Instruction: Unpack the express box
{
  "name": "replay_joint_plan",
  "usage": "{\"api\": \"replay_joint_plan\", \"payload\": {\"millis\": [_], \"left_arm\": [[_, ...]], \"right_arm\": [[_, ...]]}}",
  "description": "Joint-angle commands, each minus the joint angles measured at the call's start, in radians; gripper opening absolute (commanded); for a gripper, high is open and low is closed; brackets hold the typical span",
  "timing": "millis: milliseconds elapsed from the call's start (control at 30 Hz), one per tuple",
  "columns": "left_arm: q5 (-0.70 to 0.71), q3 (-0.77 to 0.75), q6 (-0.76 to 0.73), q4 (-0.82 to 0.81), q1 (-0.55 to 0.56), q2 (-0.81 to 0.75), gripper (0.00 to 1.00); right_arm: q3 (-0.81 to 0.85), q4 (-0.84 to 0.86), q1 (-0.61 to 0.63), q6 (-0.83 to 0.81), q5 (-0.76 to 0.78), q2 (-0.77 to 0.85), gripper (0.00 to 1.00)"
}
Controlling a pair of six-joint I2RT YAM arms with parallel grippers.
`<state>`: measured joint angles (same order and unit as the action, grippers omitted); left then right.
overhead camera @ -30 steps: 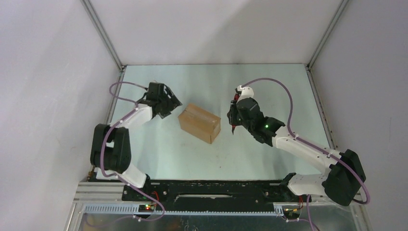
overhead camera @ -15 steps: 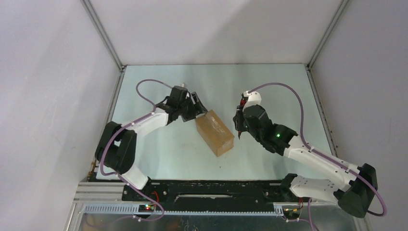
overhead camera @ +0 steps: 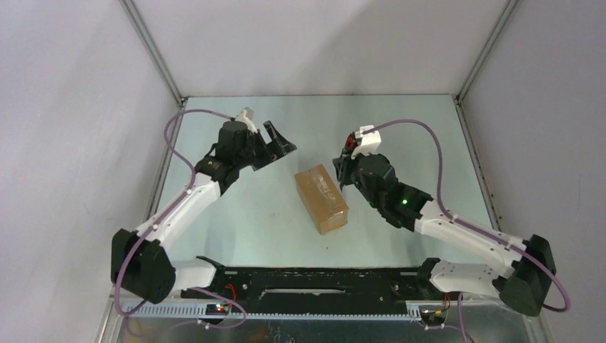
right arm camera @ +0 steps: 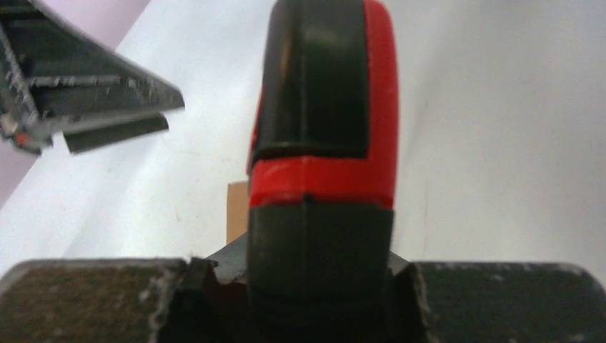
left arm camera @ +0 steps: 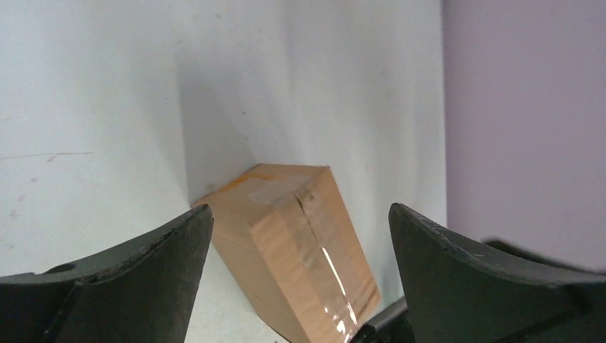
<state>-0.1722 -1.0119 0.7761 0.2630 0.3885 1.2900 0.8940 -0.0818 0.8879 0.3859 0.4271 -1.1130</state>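
The express box (overhead camera: 321, 199), a small brown carton with clear tape along its top seam, lies flaps shut on the table's middle. My left gripper (overhead camera: 275, 145) hovers up and to the left of it, apart from it, open and empty. In the left wrist view the express box (left arm camera: 293, 236) shows beyond the wide-apart left gripper (left arm camera: 298, 211). My right gripper (overhead camera: 344, 168) is just right of the box's far end, shut on a red-and-black utility knife (overhead camera: 349, 146). The knife (right arm camera: 321, 143) fills the right wrist view above the right gripper (right arm camera: 321, 286), and only a sliver of the express box (right arm camera: 236, 211) shows.
Grey walls with metal corner rails (overhead camera: 154, 50) close in the table on three sides. The black base rail (overhead camera: 314, 282) runs along the near edge. The left arm's fingers (right arm camera: 93, 100) show at the upper left of the right wrist view.
The left gripper pushed the box around so it lies more near-to-far, then drew back left and opened wider. The right gripper with the knife rose a little.
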Motion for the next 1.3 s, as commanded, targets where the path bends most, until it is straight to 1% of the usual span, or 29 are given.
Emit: {"api": "replay_joint_plan", "payload": {"millis": [0,67,200,267,400,533,633,700,833,1000,1267], "left_arm": [[-0.195,0.132,0.034,-0.089,0.009,-0.051,0.95],[-0.243,0.173,0.061,-0.138,0.016,-0.046,0.94],[-0.271,0.239,0.102,-0.206,0.023,-0.032,0.92],[-0.273,0.26,0.126,-0.239,0.024,-0.026,0.91],[-0.293,0.289,0.171,-0.326,0.024,0.008,0.89],[-0.29,0.307,0.209,-0.363,0.024,0.05,0.87],[-0.263,0.321,0.23,-0.372,0.024,0.067,0.83],[-0.25,0.332,0.244,-0.383,0.024,0.072,0.82],[-0.232,0.349,0.259,-0.394,0.024,0.07,0.8],[-0.211,0.346,0.27,-0.385,0.024,0.087,0.74],[-0.174,0.344,0.29,-0.358,0.029,0.089,0.68]], "right_arm": [[0.02,0.296,0.023,-0.076,0.077,-0.094,0.0],[0.02,0.398,0.031,-0.116,0.067,-0.143,0.0],[0.019,0.623,0.065,-0.232,0.095,-0.247,0.0],[0.019,0.71,0.073,-0.267,0.097,-0.286,0.0],[0.019,0.834,0.084,-0.292,0.09,-0.359,0.0],[0.019,0.96,0.089,-0.34,0.088,-0.428,0.0],[0.019,1.045,0.091,-0.38,0.089,-0.476,0.0],[0.019,1.084,0.091,-0.409,0.09,-0.501,0.0],[0.015,1.118,0.089,-0.409,0.088,-0.525,0.0],[-0.01,1.163,0.089,-0.415,0.107,-0.549,0.0],[-0.052,1.243,0.085,-0.427,0.112,-0.585,0.0]]}}
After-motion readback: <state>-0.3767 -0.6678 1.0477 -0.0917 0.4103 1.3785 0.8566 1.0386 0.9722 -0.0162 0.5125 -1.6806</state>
